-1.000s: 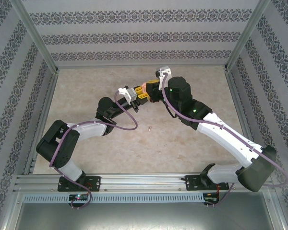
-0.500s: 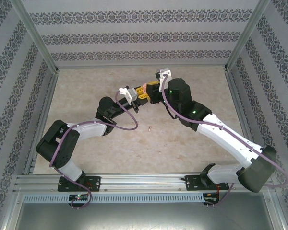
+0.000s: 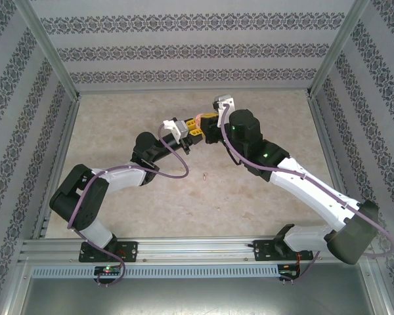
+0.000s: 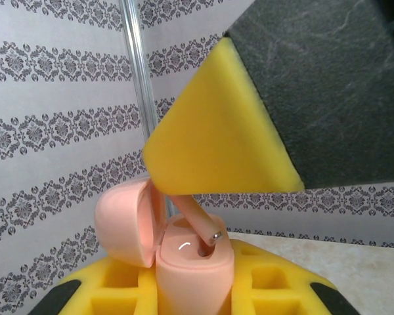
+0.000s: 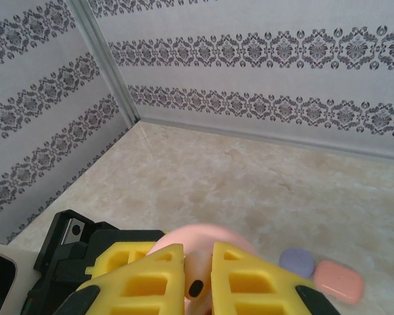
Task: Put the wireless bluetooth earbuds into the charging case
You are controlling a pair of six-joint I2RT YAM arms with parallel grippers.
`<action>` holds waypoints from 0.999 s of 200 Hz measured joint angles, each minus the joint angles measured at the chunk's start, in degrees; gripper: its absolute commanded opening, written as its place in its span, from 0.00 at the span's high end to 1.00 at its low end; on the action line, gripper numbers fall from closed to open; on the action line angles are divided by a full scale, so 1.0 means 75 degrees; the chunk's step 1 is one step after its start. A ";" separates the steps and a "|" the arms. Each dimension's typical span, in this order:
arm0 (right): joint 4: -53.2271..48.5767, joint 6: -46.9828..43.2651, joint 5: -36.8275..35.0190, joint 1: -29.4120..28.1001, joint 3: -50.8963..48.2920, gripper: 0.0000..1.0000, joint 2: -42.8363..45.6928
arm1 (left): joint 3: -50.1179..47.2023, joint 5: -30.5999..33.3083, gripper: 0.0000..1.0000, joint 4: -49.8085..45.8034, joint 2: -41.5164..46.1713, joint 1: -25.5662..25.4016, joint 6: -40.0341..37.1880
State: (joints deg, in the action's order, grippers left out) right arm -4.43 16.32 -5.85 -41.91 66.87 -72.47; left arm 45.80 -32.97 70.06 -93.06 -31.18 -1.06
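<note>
Not much is changed from a second ago: in the top view the right arm's wrist is shifted a touch toward the near edge, and the left arm is left where it was. From up there the left gripper (image 3: 189, 130) and right gripper (image 3: 207, 122) are seen meeting in mid-air over the table (image 3: 262, 197). A tiny loose bud (image 3: 203, 175) is left lying well apart from them.

Left wrist view: the pale salmon charging case (image 4: 196, 266) is clamped upright by the left gripper, with its lid (image 4: 121, 223) flipped open. The earbud (image 4: 198, 226) is angled stem-first at the well, metal tip at the mouth, not seated yet.

Right wrist view: the bud is pinched tight between the right gripper's yellow fingers (image 5: 151, 275). A purple case (image 5: 295, 261) and a coral case (image 5: 338, 281) are parked side by side on the table beyond, out of the way.

The tilted stem should probably be stood up straighter before it's pushed down. The open lid and the chunky pad are what could get bumped.
</note>
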 measured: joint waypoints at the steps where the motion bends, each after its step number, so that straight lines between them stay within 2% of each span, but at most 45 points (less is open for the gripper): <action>1: 0.0000 -0.0003 -0.0012 -0.0003 0.0000 0.86 0.0000 | 0.0000 -0.0003 1.00 0.0000 0.0000 0.0000 0.0000; 92: 0.0271 -0.0836 -0.1381 -0.0597 -0.0207 0.87 -0.0052 | 0.0041 -0.0038 1.00 -0.0239 0.0000 -0.0044 0.0003; 156: 0.0347 -0.0612 -0.1355 -0.0577 -0.0230 0.88 -0.0032 | 0.0079 -0.0038 1.00 -0.0315 0.0000 -0.0044 0.0003; 200: 0.0408 -0.0300 -0.1011 -0.0577 -0.0213 0.88 0.0213 | 0.0192 -0.0114 1.00 -0.0297 0.0006 -0.0093 0.0003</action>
State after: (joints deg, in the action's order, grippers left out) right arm -1.37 14.06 -13.43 -46.24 65.28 -70.87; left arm 47.24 -33.82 67.83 -93.01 -31.88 -1.04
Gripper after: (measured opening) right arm 0.123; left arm 0.199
